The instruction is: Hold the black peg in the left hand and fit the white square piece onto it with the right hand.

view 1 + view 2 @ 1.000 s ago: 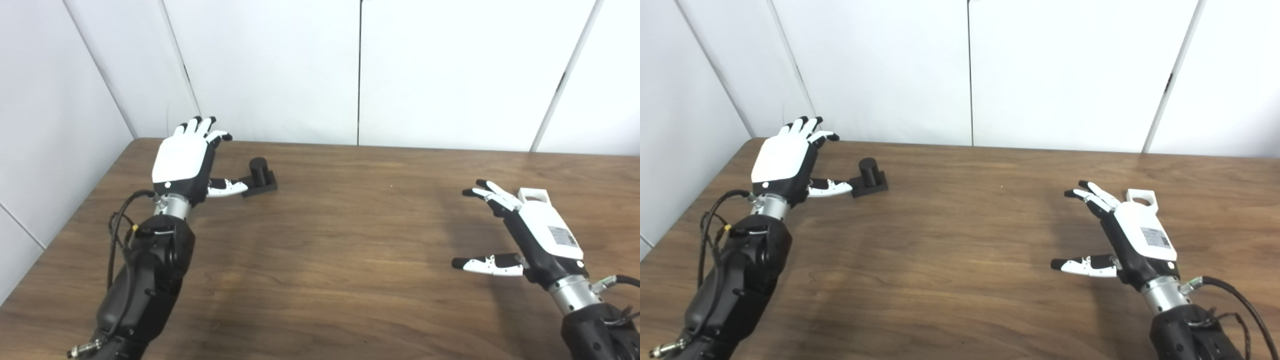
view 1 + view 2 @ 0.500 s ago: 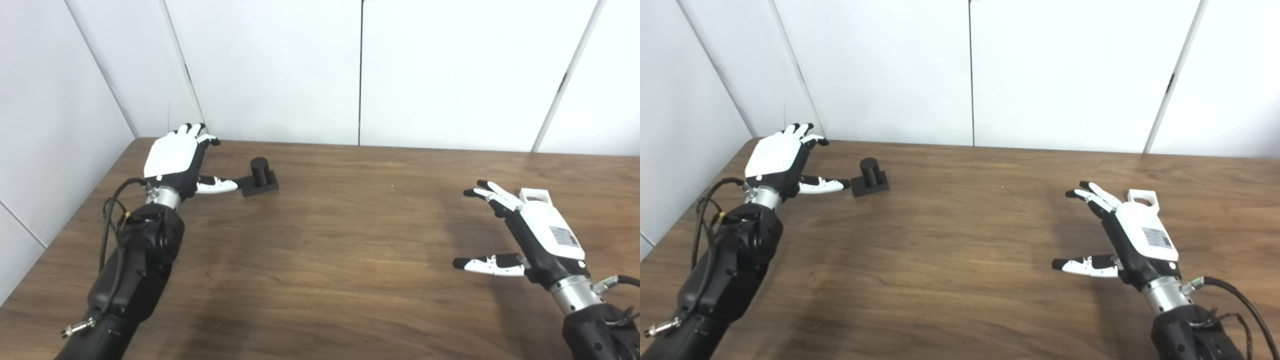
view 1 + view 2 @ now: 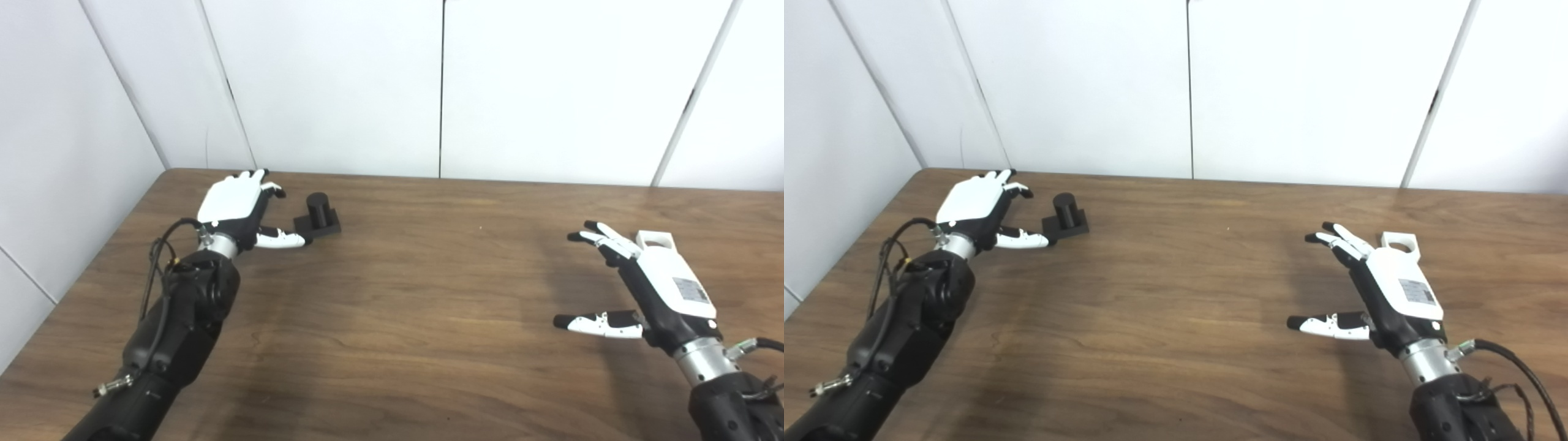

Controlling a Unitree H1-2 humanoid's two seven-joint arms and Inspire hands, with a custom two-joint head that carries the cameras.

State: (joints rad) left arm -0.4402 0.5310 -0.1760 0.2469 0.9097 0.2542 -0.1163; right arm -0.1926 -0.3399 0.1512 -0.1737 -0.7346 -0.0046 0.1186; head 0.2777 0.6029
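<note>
At desk's far-left corner: black peg [image 3: 317, 214] upright on its base | left hand [image 3: 236, 207] spread, empty, thumb just beside base | right hand [image 3: 643, 282] spread, empty, white square piece [image 3: 654, 238] behind it | step: reaching for peg; next: close around it.

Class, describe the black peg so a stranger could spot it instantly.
Look to the wooden table's far left corner. Just right of the open left robot hand stands the black peg: a short upright cylinder on a square base, the only all-black object there.

Left hand [image 3: 236, 205] lowered beside black peg [image 3: 316, 215].
</note>
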